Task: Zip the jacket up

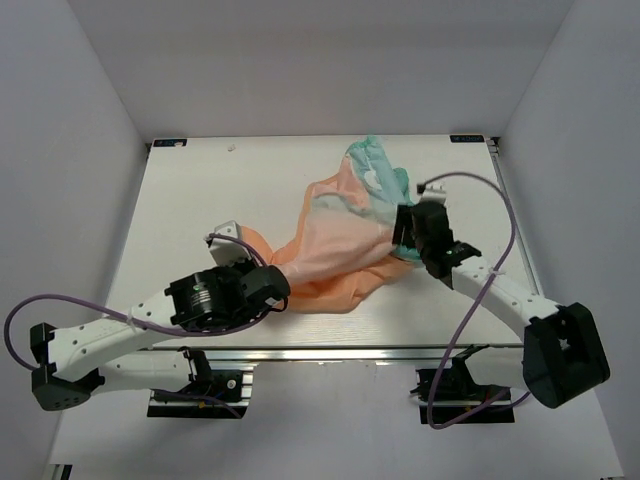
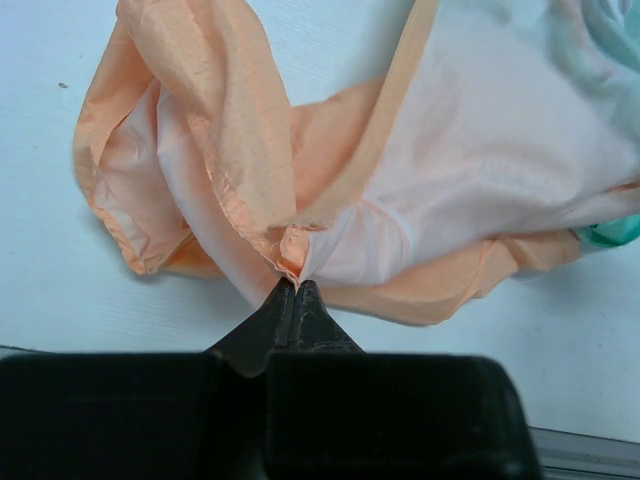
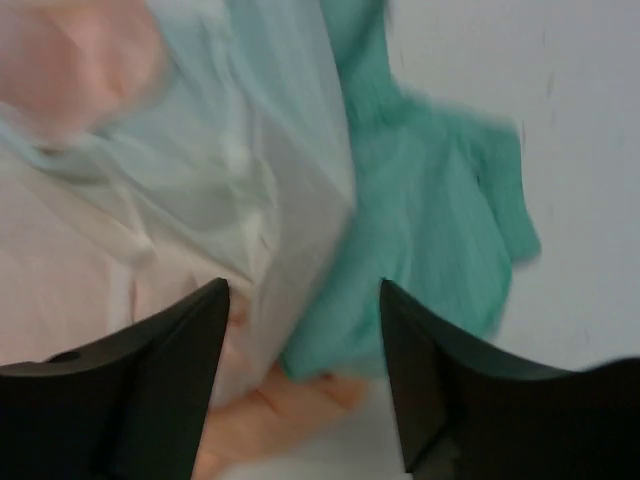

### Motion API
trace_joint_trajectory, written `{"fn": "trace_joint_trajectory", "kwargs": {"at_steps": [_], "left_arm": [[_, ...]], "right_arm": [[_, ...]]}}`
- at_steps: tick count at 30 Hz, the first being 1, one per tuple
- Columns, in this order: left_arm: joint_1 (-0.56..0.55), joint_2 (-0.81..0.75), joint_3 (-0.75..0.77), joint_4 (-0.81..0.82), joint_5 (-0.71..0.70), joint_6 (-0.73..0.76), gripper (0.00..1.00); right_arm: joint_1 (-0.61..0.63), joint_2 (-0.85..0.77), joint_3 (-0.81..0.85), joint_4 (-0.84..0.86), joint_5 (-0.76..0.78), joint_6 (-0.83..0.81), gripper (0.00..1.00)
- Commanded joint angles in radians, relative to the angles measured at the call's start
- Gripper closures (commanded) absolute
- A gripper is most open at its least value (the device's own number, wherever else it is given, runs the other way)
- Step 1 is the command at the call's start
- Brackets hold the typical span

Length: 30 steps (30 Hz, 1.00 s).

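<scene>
White tabletop (image 1: 200, 190); left hand (image 2: 293, 288) pinches the jacket (image 2: 480, 170) at an orange edge; right hand (image 3: 305, 290), released over teal cloth (image 3: 430, 200), may grab loose folds, missing the zipper.

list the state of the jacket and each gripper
jacket: crumpled in a heap, pale inside showing
left gripper: shut, pinching an orange edge of the jacket
right gripper: open, jaws apart over the teal part, gripping nothing
</scene>
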Motion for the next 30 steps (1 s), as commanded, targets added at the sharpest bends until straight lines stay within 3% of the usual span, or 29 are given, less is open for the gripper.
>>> {"fn": "trace_joint_trajectory", "kwargs": {"at_steps": [1,5,9,12,18,21,26,27,30], "left_arm": [[0.005,0.043,-0.015,0.001,-0.011,-0.009,1.00],[0.005,0.106,-0.067,0.001,0.087,-0.010,1.00],[0.007,0.150,-0.148,0.060,0.172,-0.016,1.00],[0.005,0.172,-0.200,0.110,0.225,-0.013,1.00],[0.007,0.195,-0.214,0.144,0.253,-0.010,1.00],[0.008,0.198,-0.211,0.145,0.253,-0.010,1.00],[0.015,0.184,-0.219,0.145,0.275,-0.009,1.00],[0.018,0.176,-0.222,0.145,0.279,-0.010,1.00],[0.024,0.158,-0.228,0.144,0.291,-0.010,1.00]], "right_arm": [[-0.001,-0.006,-0.123,-0.131,0.072,0.144,0.30],[-0.001,-0.003,-0.004,-0.224,0.040,0.115,0.25],[-0.001,0.053,0.146,-0.197,-0.078,-0.006,0.22],[0.022,0.171,0.258,-0.220,-0.169,-0.130,0.22],[0.143,0.455,0.510,-0.229,-0.210,-0.450,0.23],[0.187,0.601,0.666,-0.275,-0.258,-0.531,0.23],[0.204,0.920,1.027,-0.399,-0.040,-0.349,0.21],[0.204,0.969,1.178,-0.442,-0.010,-0.307,0.21],[0.204,1.153,1.421,-0.591,0.086,-0.244,0.19]]}}
